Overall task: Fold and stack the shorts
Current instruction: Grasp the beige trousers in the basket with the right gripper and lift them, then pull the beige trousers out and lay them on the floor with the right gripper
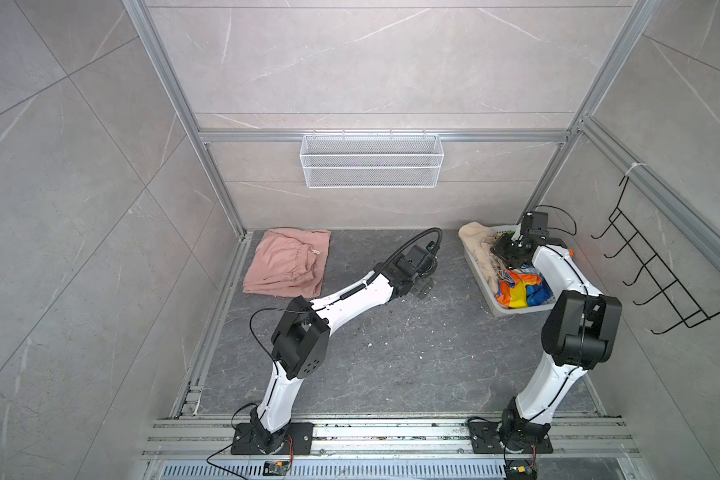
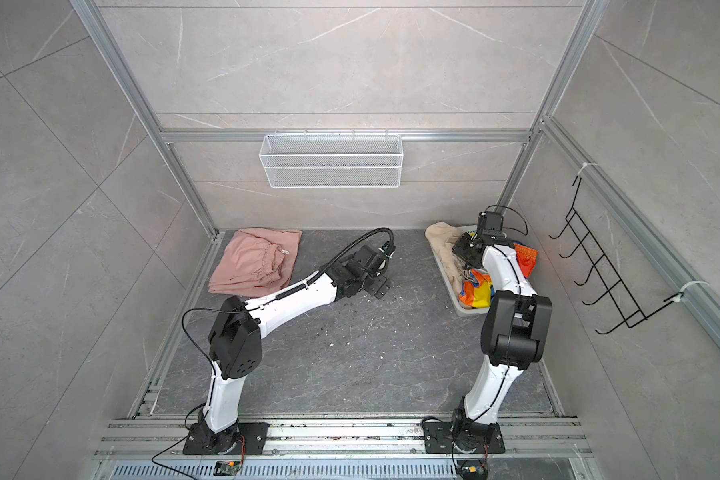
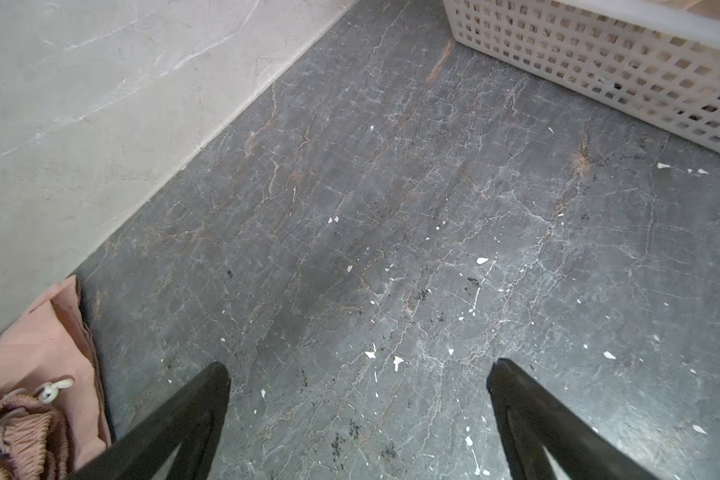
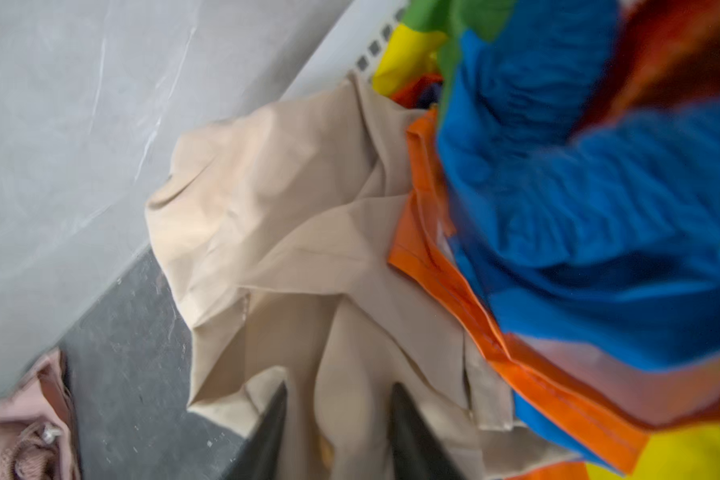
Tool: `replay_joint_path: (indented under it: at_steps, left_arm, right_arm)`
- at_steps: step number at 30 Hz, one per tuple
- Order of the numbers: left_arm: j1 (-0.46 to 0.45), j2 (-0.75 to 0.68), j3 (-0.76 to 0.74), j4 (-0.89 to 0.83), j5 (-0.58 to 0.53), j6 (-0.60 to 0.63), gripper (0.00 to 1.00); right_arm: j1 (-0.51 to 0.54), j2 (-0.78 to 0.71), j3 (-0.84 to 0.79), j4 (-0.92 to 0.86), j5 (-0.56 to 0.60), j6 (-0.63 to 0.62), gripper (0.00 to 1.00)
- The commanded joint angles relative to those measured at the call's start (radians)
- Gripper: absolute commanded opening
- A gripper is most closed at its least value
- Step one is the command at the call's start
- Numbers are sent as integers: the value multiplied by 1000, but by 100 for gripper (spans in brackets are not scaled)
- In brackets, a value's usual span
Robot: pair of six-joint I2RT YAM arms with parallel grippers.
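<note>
Right gripper point(image 4: 339, 386) is closing on a beige shorts point(image 4: 287, 208) fold.

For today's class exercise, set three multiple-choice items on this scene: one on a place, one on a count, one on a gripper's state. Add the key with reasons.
1. Where do the pink shorts lie? A in the white basket; B folded on the dark floor; C held in the air.
2. How many shorts are in the basket? A one; B two; C three.
3. The left gripper is: A open over bare floor; B shut on cloth; C out of view.
Key: 1 B, they lie on the floor. 2 B, only beige shorts and rainbow shorts show there. 3 A, jaws wide apart, nothing between.
</note>
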Motion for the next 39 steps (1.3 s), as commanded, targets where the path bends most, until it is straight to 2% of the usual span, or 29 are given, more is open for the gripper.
replay_joint_path:
  at_steps: [1, 3, 9, 13, 17, 20, 22, 24, 27, 31, 33, 35, 37, 39]
  left_arm:
    - [2, -85, -31, 4, 14, -51, 100]
    - [2, -98, -42, 7, 17, -61, 100]
    - [44, -128, -20, -11, 91, -139, 100]
    - [138, -159, -39, 8, 255, -266, 100]
    - [188, -202, -96, 52, 322, -355, 100]
    - [201, -252, -169, 109, 344, -399, 100]
    - [217, -294, -226, 139, 340, -427, 100]
    - [254, -345, -302, 190, 352, -483, 100]
    - [338, -431, -439, 286, 425, -601, 100]
    - [437, -546, -613, 391, 463, -740, 100]
    - [475, -584, -683, 438, 488, -796, 100]
    - [499, -610, -731, 457, 501, -835, 100]
    - [509, -626, -767, 470, 507, -853, 100]
    - [511, -624, -787, 476, 512, -863, 100]
  right_arm:
    - [1, -22, 30, -10, -38, 9, 9]
    - [2, -49, 35, -13, -52, 23, 0]
    - [10, -182, 147, -55, -116, 66, 0]
    - [91, -258, 381, -117, -145, 38, 0]
    - [202, -258, 678, -173, -208, 4, 0]
    - [265, -255, 768, -192, -221, -8, 0]
    - [294, -272, 726, -136, -275, 42, 0]
    - [373, -283, 673, -85, -310, 62, 0]
    - [531, -297, 571, -80, -256, 28, 0]
    - [710, -297, 292, 17, -190, 46, 0]
    - [764, -275, 153, 62, -158, 53, 1]
    - [781, -257, 23, 112, -149, 87, 15]
    - [781, -245, -49, 119, -151, 98, 38]
    - [781, -264, -68, 50, -120, 50, 64]
